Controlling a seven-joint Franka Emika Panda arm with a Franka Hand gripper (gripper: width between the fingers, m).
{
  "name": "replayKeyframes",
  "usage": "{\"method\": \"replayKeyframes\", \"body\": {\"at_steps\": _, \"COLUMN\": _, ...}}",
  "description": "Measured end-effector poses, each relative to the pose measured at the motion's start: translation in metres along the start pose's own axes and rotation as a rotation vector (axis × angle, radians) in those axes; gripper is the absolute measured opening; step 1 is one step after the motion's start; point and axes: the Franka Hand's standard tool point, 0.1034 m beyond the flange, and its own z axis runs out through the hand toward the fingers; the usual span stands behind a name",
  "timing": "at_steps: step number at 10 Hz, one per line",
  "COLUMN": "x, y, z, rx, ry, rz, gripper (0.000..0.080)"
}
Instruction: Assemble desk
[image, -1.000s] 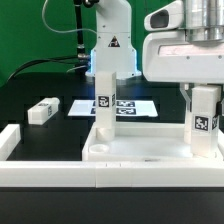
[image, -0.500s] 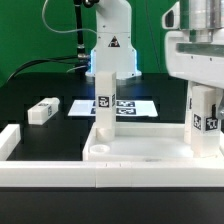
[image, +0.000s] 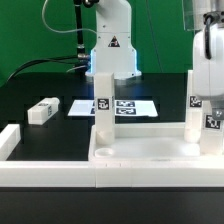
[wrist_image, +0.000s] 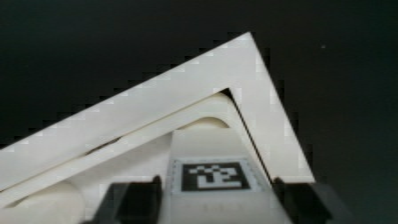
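Black tabletop (image: 40, 85), green backdrop (image: 20, 30) behind, at the exterior view's left. Arm: white base pedestal (image: 110, 50) at far centre. Its wrist end hangs from above at the exterior view's right, mostly cropped out, pointing straight down.

Nearest the camera: long low white rail w/ L-shaped ends (image: 40, 172) across the front. Just behind it is the desk's large white plastic rectangular panel w/ raised rim (image: 140, 150), lying flat. One white square tagged leg post (image: 103, 110) stands upright at the panel's corner on the exterior view's left. A 2nd post (image: 204, 112), same kind, is upright over the corner on the exterior view's right; can't tell if it's seated. Further back, a 3rd post (image: 42, 110) lies loose on its side, apart from the panel. Then the marker board (image: 130, 104), flat near the pedestal.

Gripper (wrist_image: 210, 203): dark fingers (wrist_image: 128, 200) part-spread, one on each side of the 2nd post's tagged top, pinching it. Wrist view shows the panel's corner beyond.
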Motion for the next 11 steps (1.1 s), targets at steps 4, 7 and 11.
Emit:
{"method": "replayKeyframes", "body": {"at_steps": 4, "x": -0.007, "y": 0.002, "z": -0.007, "rx": 0.011, "ry": -0.003, "rz": -0.62, "gripper": 0.0637}}
{"method": "replayKeyframes", "body": {"at_steps": 7, "x": -0.012, "y": 0.0, "z": -0.014, "rx": 0.034, "ry": -0.008, "rz": -0.846, "gripper": 0.0649}}
{"method": "replayKeyframes", "body": {"at_steps": 11, "x": 0.012, "y": 0.0, "z": -0.01, "rx": 0.043, "ry": 0.031, "rz": -1.351, "gripper": 0.0649}}
